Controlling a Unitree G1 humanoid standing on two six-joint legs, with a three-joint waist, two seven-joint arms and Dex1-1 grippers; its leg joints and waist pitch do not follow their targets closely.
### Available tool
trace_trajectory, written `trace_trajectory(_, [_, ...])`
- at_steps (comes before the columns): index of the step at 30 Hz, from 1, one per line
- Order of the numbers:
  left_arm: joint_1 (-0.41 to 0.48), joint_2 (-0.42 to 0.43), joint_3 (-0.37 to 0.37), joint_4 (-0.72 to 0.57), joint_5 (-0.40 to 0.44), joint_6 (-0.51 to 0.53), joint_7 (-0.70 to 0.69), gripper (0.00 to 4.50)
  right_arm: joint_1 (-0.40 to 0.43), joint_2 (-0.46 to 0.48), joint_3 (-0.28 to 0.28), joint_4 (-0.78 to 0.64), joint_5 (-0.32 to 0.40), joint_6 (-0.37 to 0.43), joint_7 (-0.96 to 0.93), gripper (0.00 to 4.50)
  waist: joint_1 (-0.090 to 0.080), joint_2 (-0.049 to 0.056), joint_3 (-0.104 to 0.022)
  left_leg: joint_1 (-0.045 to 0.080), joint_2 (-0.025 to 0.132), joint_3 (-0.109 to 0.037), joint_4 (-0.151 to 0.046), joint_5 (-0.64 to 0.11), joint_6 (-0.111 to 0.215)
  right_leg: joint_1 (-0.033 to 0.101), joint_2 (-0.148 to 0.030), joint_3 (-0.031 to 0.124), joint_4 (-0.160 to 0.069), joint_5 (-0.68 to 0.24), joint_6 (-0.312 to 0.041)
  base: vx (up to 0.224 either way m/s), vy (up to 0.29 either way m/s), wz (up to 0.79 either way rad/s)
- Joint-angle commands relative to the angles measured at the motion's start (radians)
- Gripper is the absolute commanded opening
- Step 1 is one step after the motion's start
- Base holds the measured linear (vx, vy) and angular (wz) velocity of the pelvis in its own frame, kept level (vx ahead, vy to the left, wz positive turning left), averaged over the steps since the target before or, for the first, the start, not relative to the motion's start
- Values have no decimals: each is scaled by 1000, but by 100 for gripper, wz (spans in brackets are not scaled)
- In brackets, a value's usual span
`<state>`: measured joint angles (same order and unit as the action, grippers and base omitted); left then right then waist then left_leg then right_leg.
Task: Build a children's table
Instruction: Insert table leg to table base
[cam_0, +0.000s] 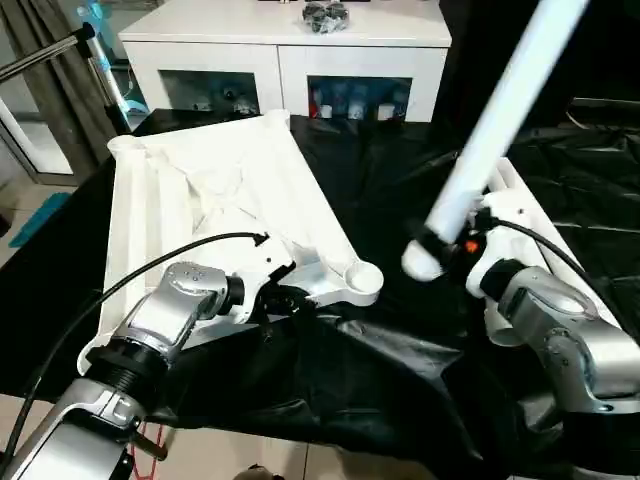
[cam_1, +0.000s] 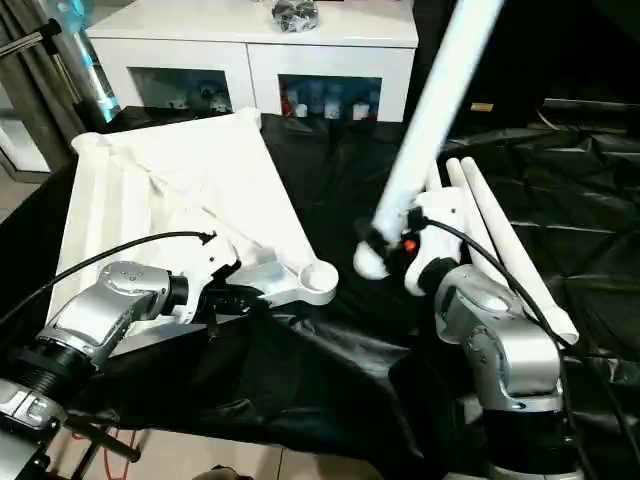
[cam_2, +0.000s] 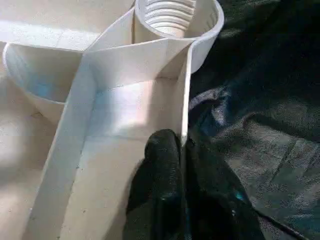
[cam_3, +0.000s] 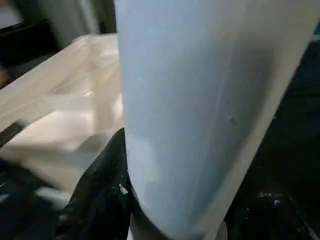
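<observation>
On a black-draped table (cam_0: 400, 190), a white plastic tabletop (cam_0: 215, 205) lies upside down with its ribbed underside facing up, stretching from about 10 o'clock toward the centre of the head view. Its nearest round corner socket (cam_0: 360, 277) sits near the middle. At 8 o'clock, the left gripper (cam_0: 283, 300) pinches the thin rim wall of the tabletop just beside that socket, one black finger (cam_2: 162, 165) inside the wall and the other outside. At 4 o'clock, the right gripper (cam_0: 448, 248) clasps a long white leg (cam_0: 495, 125) near its rounded lower end; the leg slants up toward 1 o'clock, its end hanging just beside the socket but apart from it. More spare legs (cam_1: 505, 250) lie on the black cloth at 3 o'clock. A white cabinet (cam_0: 285, 45) stands behind at 12 o'clock.
</observation>
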<state>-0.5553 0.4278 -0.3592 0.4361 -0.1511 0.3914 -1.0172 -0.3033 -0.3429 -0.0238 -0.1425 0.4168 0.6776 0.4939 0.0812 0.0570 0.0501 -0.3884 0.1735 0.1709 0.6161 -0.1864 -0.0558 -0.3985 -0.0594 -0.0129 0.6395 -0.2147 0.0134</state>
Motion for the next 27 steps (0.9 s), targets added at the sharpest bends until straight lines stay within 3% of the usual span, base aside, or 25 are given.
trace_trajectory(1, [21,-6,-6,-62,-7,34,2,5,-38,0,11,6,27,15,40,190,-1,-4,-66,19,42,-16,-78,-170,-18,48,-68,34,-73,-30,-236,0,0,0])
trace_trajectory(4, [68,-32,-35,-155,-3,70,30,0,-77,-14,42,55,21,33,81,190,-2,-9,-65,18,44,-15,-77,-155,-8,47,-67,33,-72,-22,-249,0,0,0])
trace_trajectory(6, [76,-38,-41,-171,-1,77,37,0,-83,-16,50,64,19,29,97,190,2,-7,-65,21,44,-14,-75,-162,-7,45,-68,33,-76,-49,-246,0,0,0])
trace_trajectory(7, [80,-42,-44,-180,0,83,39,0,-87,-19,54,68,22,27,108,190,1,-18,-63,19,43,-11,-76,-164,-2,45,-67,34,-79,-60,-243,0,0,0])
trace_trajectory(8, [84,-52,-47,-196,1,95,45,0,-97,-20,58,80,27,30,125,190,6,-15,-64,19,44,-12,-76,-161,-2,45,-68,35,-78,-87,-235,0,0,0])
trace_trajectory(9, [90,-63,-52,-216,4,108,53,0,-111,-30,74,104,23,31,150,190,5,-25,-63,18,44,-11,-77,-158,1,46,-67,34,-80,-91,-232,0,0,0])
trace_trajectory(10, [91,-66,-53,-221,7,109,55,0,-116,-39,86,116,18,38,162,190,6,-18,-63,18,44,-13,-78,-151,1,45,-68,33,-78,-96,-230,0,0,0])
trace_trajectory(14, [95,-66,-52,-239,24,103,67,0,-125,-67,120,151,-3,40,201,190,6,-20,-64,17,43,-12,-75,-143,4,46,-68,33,-79,-92,-226,0,0,0])
trace_trajectory(15, [96,-66,-52,-242,25,106,69,0,-125,-69,120,155,-2,43,205,190,4,-42,-63,15,42,-8,-75,-133,14,48,-67,34,-82,-84,-224,0,0,0])
trace_trajectory(16, [94,-66,-53,-243,28,104,70,0,-126,-74,127,163,-3,49,213,190,8,-33,-65,14,42,-10,-74,-115,20,48,-69,33,-77,-78,-224,0,0,0])
trace_trajectory(17, [94,-65,-54,-243,29,103,70,0,-127,-76,129,166,-4,51,216,190,8,-31,-65,14,42,-10,-73,-112,22,46,-69,32,-77,-80,-224,0,0,0])
trace_trajectory(22, [96,-66,-53,-259,34,103,61,0,-133,-64,140,220,-40,-21,214,190,6,-28,-62,17,43,-10,-74,-138,15,42,-68,32,-82,-116,-223,0,0,0])
trace_trajectory(27, [95,-66,-56,-266,37,104,53,0,-157,-29,128,275,-36,-48,210,190,4,-29,-65,15,42,-11,-73,-117,23,44,-68,31,-76,-74,-235,0,0,0])
